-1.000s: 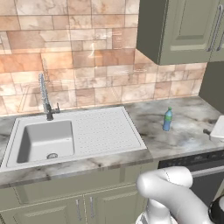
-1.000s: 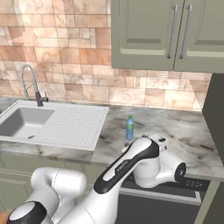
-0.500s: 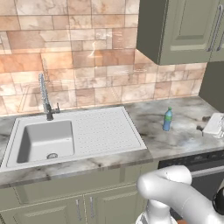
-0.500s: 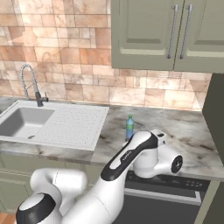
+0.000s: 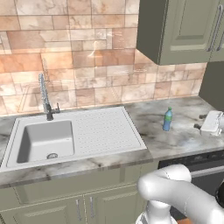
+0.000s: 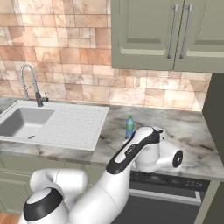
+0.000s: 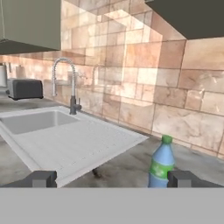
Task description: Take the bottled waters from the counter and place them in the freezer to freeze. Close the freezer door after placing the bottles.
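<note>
Tool (image 7: 112,178) has been swung over the counter (image 5: 175,140) toward blue bottle (image 7: 160,163). Jaws fully open, nothing held. Approach phase; grasp not yet made.

A blue bottle (image 6: 129,126) with a green cap stands upright on the counter (image 6: 188,131), just beside the right edge of the white sink (image 6: 52,124), about midway between the counter's front and back edges. The robot's white arm (image 6: 131,153) partly hides the bottle's base.
</note>
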